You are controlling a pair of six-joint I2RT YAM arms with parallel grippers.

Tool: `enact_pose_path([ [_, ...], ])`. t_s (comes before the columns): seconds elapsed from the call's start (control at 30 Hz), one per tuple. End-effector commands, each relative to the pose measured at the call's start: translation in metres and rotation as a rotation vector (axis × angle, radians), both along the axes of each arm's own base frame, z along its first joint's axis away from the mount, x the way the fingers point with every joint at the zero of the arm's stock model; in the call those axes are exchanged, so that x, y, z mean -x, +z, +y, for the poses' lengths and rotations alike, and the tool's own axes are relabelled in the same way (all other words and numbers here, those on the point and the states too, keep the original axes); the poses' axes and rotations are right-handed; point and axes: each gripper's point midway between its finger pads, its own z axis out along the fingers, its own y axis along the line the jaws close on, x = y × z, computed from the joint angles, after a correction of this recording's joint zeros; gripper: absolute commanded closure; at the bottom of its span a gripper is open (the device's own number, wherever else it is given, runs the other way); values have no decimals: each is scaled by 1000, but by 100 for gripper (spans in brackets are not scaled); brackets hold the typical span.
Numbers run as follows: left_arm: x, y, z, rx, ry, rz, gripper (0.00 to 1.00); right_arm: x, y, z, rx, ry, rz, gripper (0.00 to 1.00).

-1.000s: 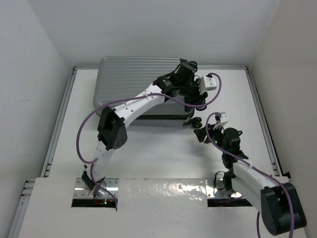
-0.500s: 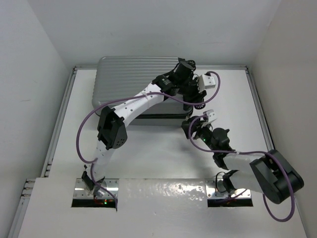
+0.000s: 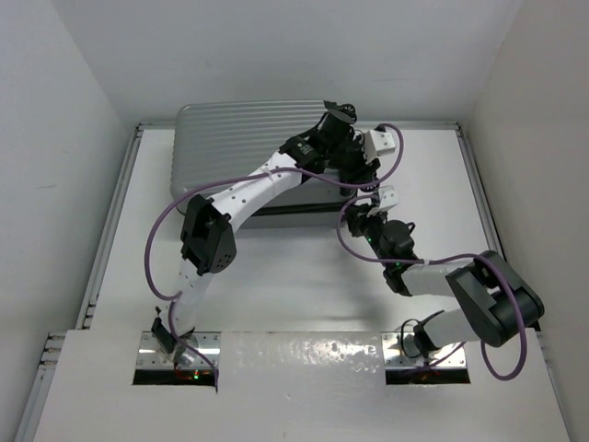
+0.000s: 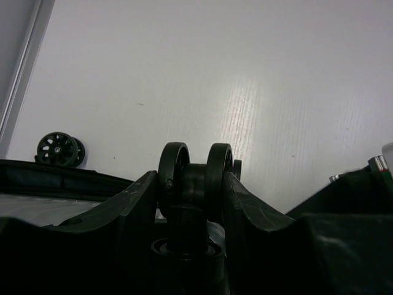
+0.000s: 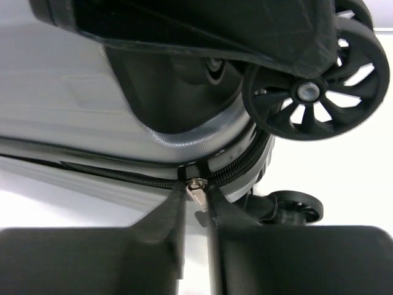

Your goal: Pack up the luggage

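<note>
The luggage is lying closed along the far edge of the tabletop. The left pincer is clamping one wheel, apparently steadying the case. The right pincer is pinching the zipper pull. The filling seems done; drawing the zipper closed is probably what is remaining.

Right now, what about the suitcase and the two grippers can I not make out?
- Suitcase inside: every view, its ribbed outside covers it.
- Right gripper on zipper pull: right wrist view, tips flank it, contact unclear.
- What each holds: top view, too small.
- Suitcase body: left wrist view, left gripper and its caster wheel block most.
</note>
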Motion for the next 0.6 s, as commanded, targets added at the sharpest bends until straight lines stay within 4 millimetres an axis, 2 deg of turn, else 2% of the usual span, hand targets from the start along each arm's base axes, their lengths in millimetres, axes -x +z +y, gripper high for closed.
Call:
enact_pose_path([
  [0.0,-37,102,10,191,69,-231,100,-11,31,8,-51,1,-86,87],
  [0.07,-37,103,9,193,67,-236,100,-9,29,7,-30,8,-90,100],
  [0.27,-39,107,10,196,72,-251,100,-3,11,0,47,5,-65,100],
  [0.3,-39,107,10,196,70,-251,100,-3,12,3,57,24,-71,87],
  [0.37,-39,107,10,199,71,-245,100,0,1,13,88,86,-36,76],
  [0.4,-38,107,10,200,68,-244,100,-2,0,14,93,92,-29,60],
  [0.43,-38,108,10,202,68,-242,100,-1,-4,15,95,98,-17,54],
  [0.5,-38,109,10,203,70,-244,100,-4,-5,16,95,92,-17,48],
  [0.57,-38,110,10,204,72,-248,100,-9,-7,13,104,67,-16,51],
])
